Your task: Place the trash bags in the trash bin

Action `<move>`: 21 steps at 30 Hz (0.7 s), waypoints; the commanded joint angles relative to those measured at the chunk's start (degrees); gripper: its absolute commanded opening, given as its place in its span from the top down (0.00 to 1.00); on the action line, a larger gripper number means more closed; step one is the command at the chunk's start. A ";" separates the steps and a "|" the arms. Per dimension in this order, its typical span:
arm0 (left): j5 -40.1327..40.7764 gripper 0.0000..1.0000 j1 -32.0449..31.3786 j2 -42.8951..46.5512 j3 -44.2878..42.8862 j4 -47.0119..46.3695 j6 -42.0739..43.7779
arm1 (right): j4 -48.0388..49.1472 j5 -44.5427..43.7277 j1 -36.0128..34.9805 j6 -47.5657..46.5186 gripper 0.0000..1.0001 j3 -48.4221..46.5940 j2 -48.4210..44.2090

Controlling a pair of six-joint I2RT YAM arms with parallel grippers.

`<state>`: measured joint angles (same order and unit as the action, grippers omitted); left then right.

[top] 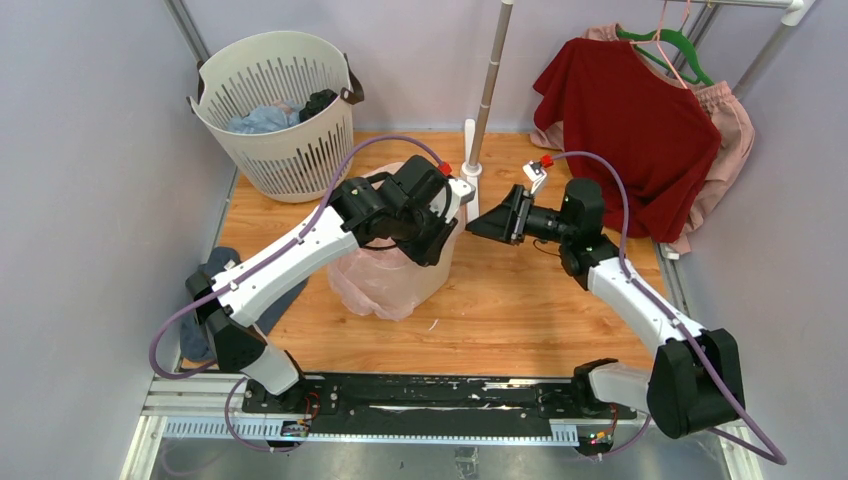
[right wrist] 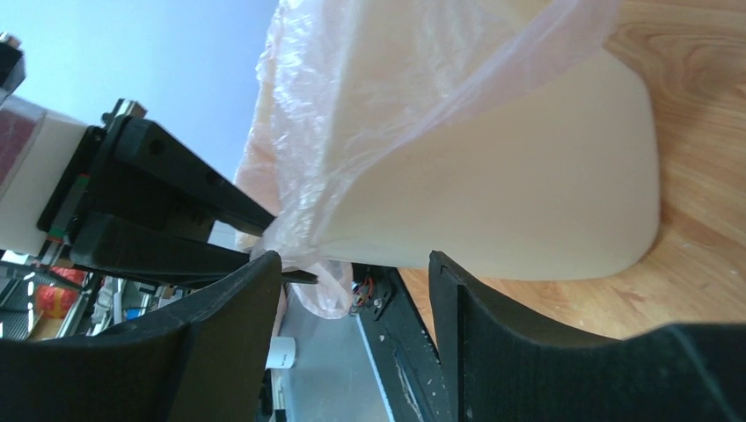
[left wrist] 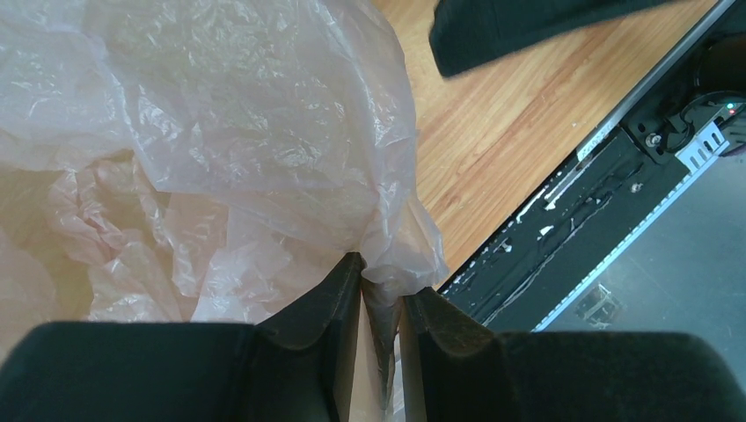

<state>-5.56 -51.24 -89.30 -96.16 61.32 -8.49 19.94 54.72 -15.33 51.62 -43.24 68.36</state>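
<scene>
The cream trash bin (top: 447, 262) stands on the wooden floor left of centre, with the pale-pink trash bag (top: 375, 285) lining it and hanging down its outside. My left gripper (top: 437, 225) is over the bin's right rim. In the left wrist view its jaws (left wrist: 384, 290) stand a little apart, open, and a crumpled fold of the bag (left wrist: 264, 123) lies in the narrow gap. My right gripper (top: 480, 225) hovers just right of the bin, open and empty. From the right wrist, the gripper (right wrist: 352, 264) faces the bin's wall (right wrist: 528, 176) and the bag's edge (right wrist: 396, 79).
A white slotted basket (top: 275, 110) with cloths stands at the back left. A red shirt (top: 630, 130) hangs at the back right beside a white pole (top: 490, 90). A blue-grey cloth (top: 215, 275) lies by the left arm. The black rail (top: 430, 395) runs along the front.
</scene>
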 commanded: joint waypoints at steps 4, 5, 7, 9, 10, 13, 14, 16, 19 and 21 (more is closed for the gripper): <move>0.01 0.73 -0.95 1.15 -1.25 -0.96 -0.03 | 3.44 -2.46 -4.38 3.53 0.34 -0.83 -3.59; 0.06 0.73 -1.03 1.08 -1.41 -0.94 -0.10 | 3.16 -2.63 -4.66 3.53 0.34 -1.09 -3.66; 0.12 0.73 -1.26 1.01 -1.65 -0.94 -0.20 | 2.70 -2.84 -5.23 3.51 0.35 -1.83 -3.65; 0.24 0.73 -1.44 1.13 -1.98 -0.96 -0.29 | 1.85 -3.33 -5.84 3.14 0.36 -2.42 -3.52; 0.28 0.73 -1.61 1.21 -2.15 -0.94 -0.37 | 1.38 -3.57 -6.02 2.80 0.37 -2.72 -3.38; 0.66 0.73 -2.16 1.45 -2.66 -0.94 -0.55 | 0.88 -4.10 -6.82 2.44 0.40 -3.48 -2.77; 0.72 0.73 -2.31 1.59 -2.78 -0.94 -0.63 | 0.89 -4.29 -7.12 2.44 0.42 -3.62 -2.50; 0.72 0.72 -2.65 1.68 -2.96 -0.94 -0.65 | 0.89 -4.71 -7.59 2.39 0.46 -3.93 -2.13; 0.89 0.72 -3.05 2.05 -2.85 -0.94 -0.74 | 0.85 -5.21 -8.25 2.26 0.56 -4.42 -1.54; 0.94 0.72 -3.23 2.34 -2.76 -0.94 -0.77 | 0.79 -5.45 -8.54 2.26 0.65 -4.48 -1.27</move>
<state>-4.01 -53.43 -88.97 -97.60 61.32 -8.75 20.95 50.43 -22.46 54.28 -45.58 66.50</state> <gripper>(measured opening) 0.281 0.419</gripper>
